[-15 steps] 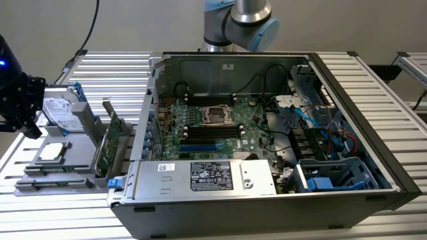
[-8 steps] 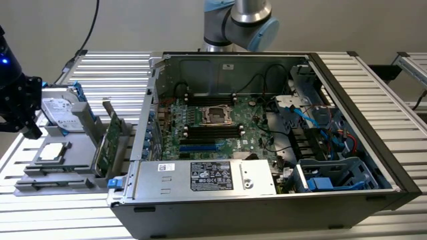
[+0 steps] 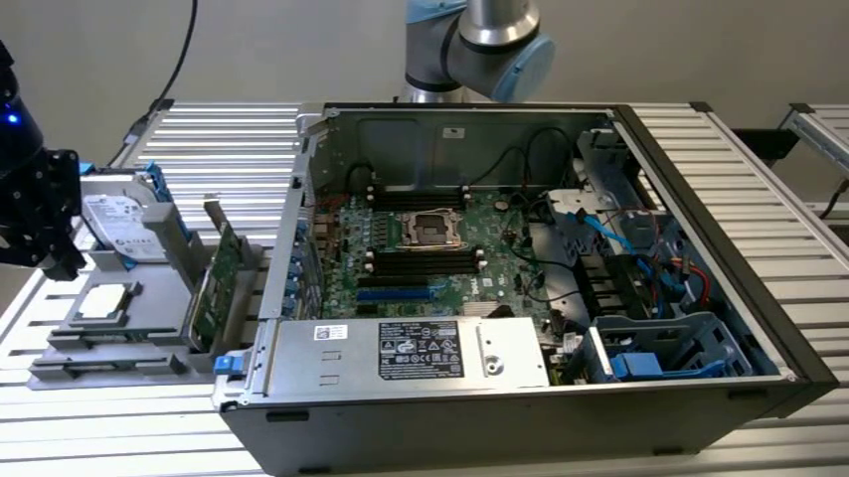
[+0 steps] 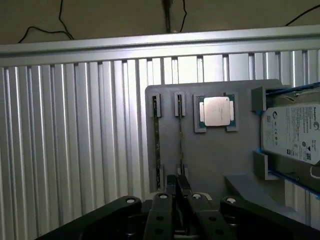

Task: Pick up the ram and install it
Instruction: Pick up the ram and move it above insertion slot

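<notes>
Two thin green sticks stand on edge in the slots of a grey holder tray (image 4: 210,150). The ram (image 4: 180,135) is the one in line with my fingertips; the other stick (image 4: 156,140) stands beside it. My black gripper (image 4: 178,184) hangs well above the tray, over the near end of the ram, shut and holding nothing. In the exterior view the gripper (image 3: 43,248) is at the far left, over the tray (image 3: 146,333). The open computer case (image 3: 531,248) shows its motherboard with black memory slots (image 3: 424,260).
On the tray are a silver processor (image 4: 216,111) and a hard drive with blue rails (image 4: 295,135). A wide green expansion card (image 3: 219,283) stands upright between tray and case. The power supply (image 3: 412,350) and cables (image 3: 597,229) crowd the case. Everything rests on a ribbed aluminium table (image 4: 75,140).
</notes>
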Robot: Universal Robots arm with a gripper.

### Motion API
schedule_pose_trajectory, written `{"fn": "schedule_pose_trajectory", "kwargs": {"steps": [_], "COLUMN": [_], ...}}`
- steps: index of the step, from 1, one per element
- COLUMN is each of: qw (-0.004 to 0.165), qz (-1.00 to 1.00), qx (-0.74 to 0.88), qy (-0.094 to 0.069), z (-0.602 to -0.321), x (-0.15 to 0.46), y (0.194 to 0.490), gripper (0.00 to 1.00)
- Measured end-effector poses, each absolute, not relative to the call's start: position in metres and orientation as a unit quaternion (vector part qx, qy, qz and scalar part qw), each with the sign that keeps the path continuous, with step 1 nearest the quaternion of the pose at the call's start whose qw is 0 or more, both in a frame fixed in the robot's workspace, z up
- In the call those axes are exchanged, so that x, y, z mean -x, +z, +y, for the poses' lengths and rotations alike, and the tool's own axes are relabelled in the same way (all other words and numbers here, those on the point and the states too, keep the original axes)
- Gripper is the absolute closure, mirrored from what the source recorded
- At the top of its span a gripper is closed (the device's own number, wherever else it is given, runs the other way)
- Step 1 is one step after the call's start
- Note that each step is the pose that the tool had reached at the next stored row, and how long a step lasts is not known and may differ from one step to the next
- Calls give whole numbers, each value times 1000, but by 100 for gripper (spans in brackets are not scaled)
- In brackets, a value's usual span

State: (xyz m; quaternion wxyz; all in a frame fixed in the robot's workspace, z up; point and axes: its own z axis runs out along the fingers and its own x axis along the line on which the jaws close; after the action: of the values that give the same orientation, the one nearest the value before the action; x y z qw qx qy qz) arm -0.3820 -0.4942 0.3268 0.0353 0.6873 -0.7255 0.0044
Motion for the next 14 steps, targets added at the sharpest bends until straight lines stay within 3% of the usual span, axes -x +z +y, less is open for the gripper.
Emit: {"fn": "schedule_pose_trajectory", "kwargs": {"steps": [3, 14], "qw": [35, 36], "qz": [-725, -720], "qx": [-687, -693], "qy": [5, 0], "z": [-495, -516], "x": [383, 387], "y": [326, 307], "gripper": [70, 70]}}
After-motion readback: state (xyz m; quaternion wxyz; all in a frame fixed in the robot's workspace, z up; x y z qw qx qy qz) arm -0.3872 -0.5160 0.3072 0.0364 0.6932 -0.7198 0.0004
